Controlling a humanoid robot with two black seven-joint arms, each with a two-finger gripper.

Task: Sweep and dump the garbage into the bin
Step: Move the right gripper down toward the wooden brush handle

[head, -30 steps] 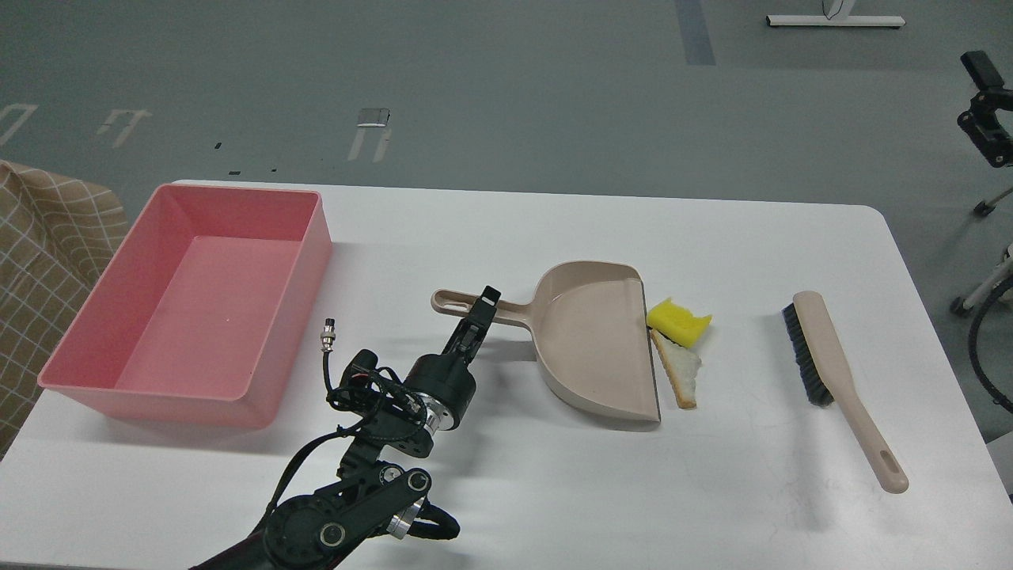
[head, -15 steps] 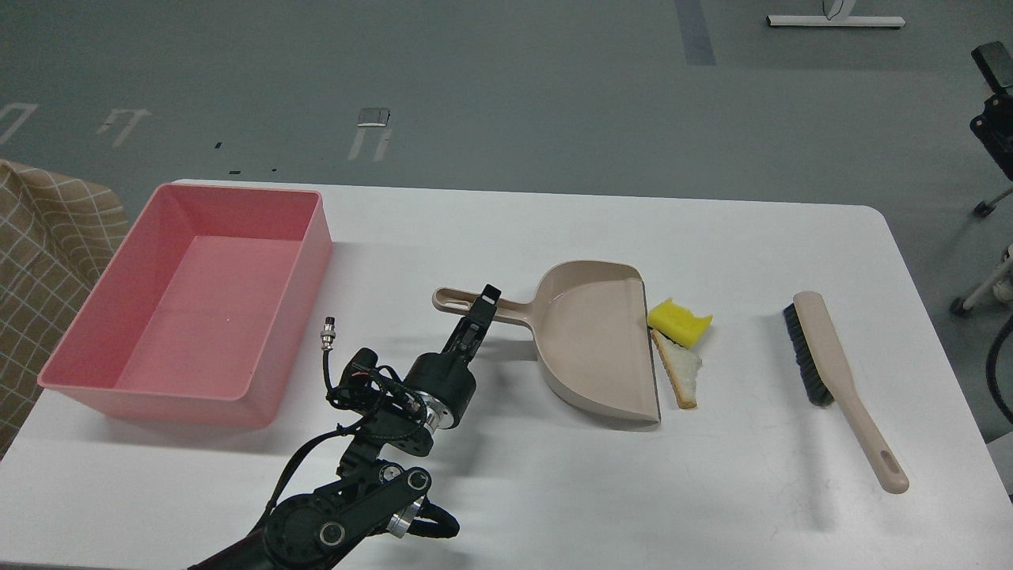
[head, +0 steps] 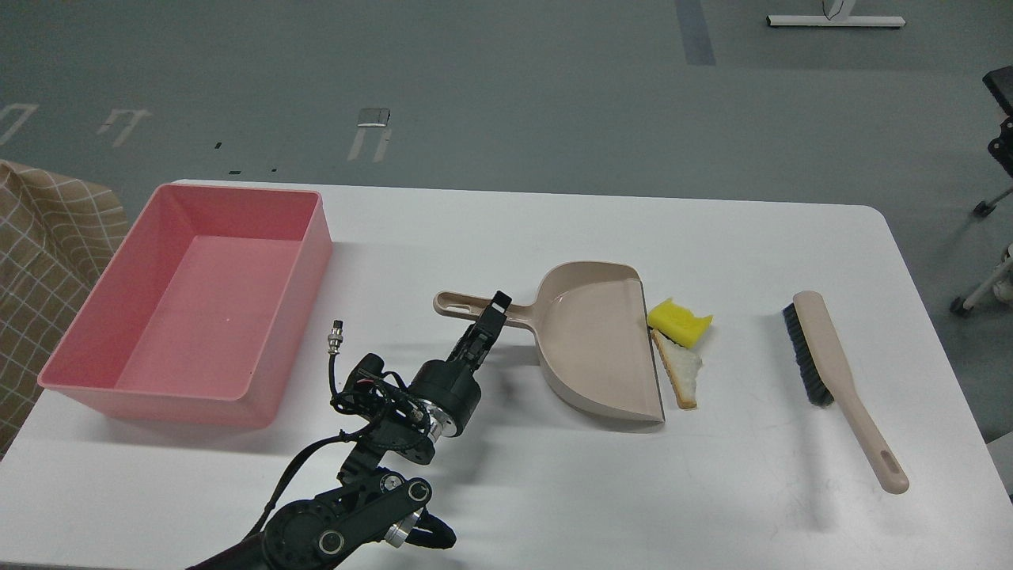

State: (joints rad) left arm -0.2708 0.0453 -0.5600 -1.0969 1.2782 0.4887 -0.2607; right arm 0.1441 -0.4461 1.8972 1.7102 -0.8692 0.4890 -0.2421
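Observation:
The garbage is a yellow spongy chunk (head: 679, 322) and a triangular bread slice (head: 682, 371). Both lie on the white table against the open lip of the beige dustpan (head: 599, 345). My left gripper (head: 491, 315) sits over the dustpan's handle (head: 459, 303) and appears shut on it. Its fingers show as one dark shape. The pink bin (head: 186, 305) stands empty at the table's left. A black part at the right edge (head: 1002, 119), mostly cut off, may be my right arm.
A beige hand brush (head: 839, 380) with dark bristles lies on the table right of the garbage, handle towards me. A checked cloth (head: 39, 261) hangs off the table's left. The table's right edge is close to the brush.
My left gripper has shifted slightly right and towards me along the handle, and the dustpan moved a little with it. The black part at the right edge has drawn further out of view.

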